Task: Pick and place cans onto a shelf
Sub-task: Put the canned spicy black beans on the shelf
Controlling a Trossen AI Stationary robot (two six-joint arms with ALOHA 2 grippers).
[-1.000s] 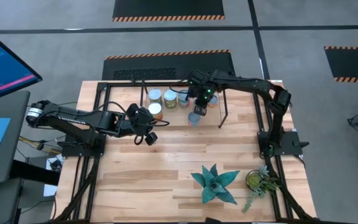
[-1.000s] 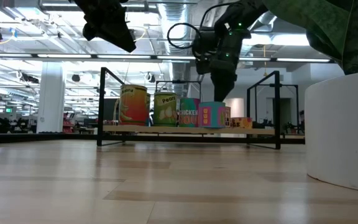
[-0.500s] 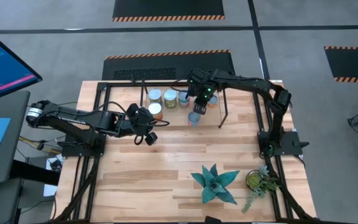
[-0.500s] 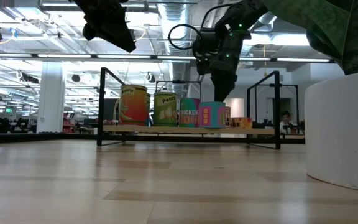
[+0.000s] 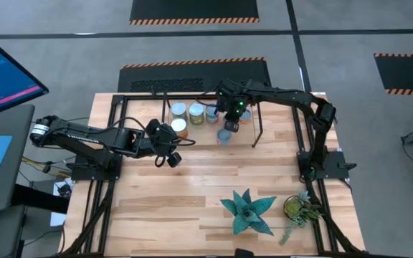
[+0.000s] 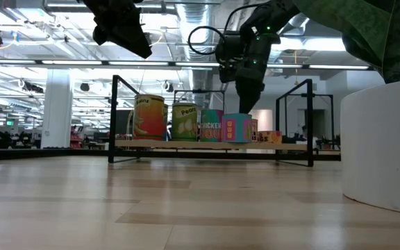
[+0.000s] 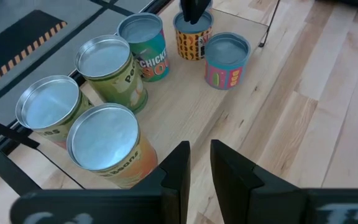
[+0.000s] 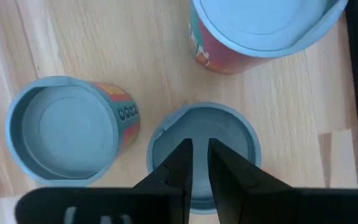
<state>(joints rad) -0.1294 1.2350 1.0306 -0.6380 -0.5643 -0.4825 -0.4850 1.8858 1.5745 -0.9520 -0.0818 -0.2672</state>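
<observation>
Little has shifted over the last second: right gripper point(image 5: 225, 129) has crept slightly toward the shelf point(image 5: 260, 132), left arm unchanged.

Surface: light wooden table point(image 5: 192, 186) inside a black frame. Two potted green plants point(image 5: 248, 211) stand at the near edge. Grey floor with hazard-striped dark mats beyond; a monitor sits off the left side. Low view looks into a large lit hall with ceiling ducts.

Cans: seven upright on the shelf at the table's far side. Left wrist view shows two orange cans point(image 7: 104, 146) nearest, then a green can point(image 7: 109, 71), a teal can point(image 7: 143, 38), a pink can point(image 7: 227, 61) and a yellow-orange can point(image 7: 193, 40) partly under the right arm's fingers, with one more can behind it.

Right gripper: above the shelf, pointing down over a can top; fingers point(image 8: 178, 163) close together with a narrow gap, gripping nothing visible; contact with the lid cannot be told.

Left gripper point(image 5: 172, 159): hovers off the shelf's front left, near the orange cans; fingers point(image 7: 178, 165) nearly together, holding nothing.
</observation>
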